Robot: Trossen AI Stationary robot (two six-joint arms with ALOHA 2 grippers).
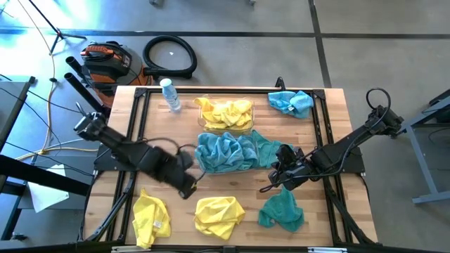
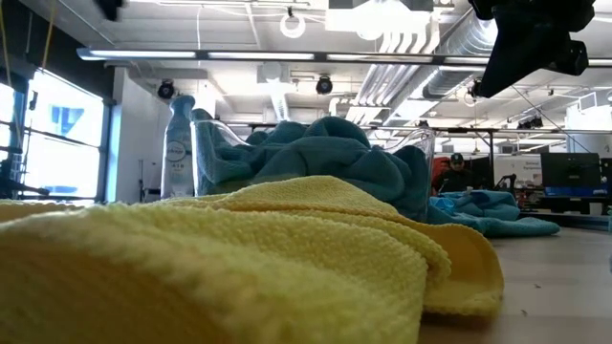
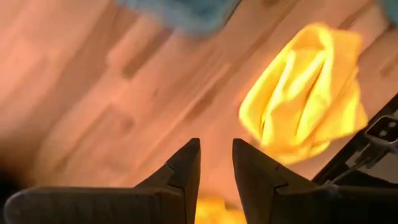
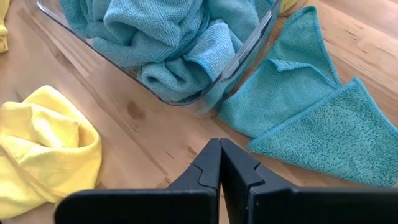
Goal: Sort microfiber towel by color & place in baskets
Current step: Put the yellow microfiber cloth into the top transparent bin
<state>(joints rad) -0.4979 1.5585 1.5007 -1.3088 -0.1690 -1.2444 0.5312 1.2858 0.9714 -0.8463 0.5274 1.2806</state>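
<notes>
Yellow towels fill the far clear basket (image 1: 225, 114), and teal towels fill the near one (image 1: 223, 152), (image 4: 168, 50). One teal towel (image 4: 311, 118) lies flat on the table beside the near basket's right end. Loose on the table are two yellow towels (image 1: 151, 218), (image 1: 219, 214) and a teal one (image 1: 281, 211) near the front edge, plus a teal one (image 1: 290, 102) at the far right. My left gripper (image 3: 216, 167) hovers over bare wood between the two front yellow towels, its fingers a little apart. My right gripper (image 4: 219, 155) is shut and empty, over the table right of the teal basket.
A clear plastic bottle (image 1: 169, 94) stands at the far left of the table, beside the yellow basket. Black frame rails (image 1: 138, 126) run along the table's left and right sides. Bare wood shows between the teal basket and the front towels.
</notes>
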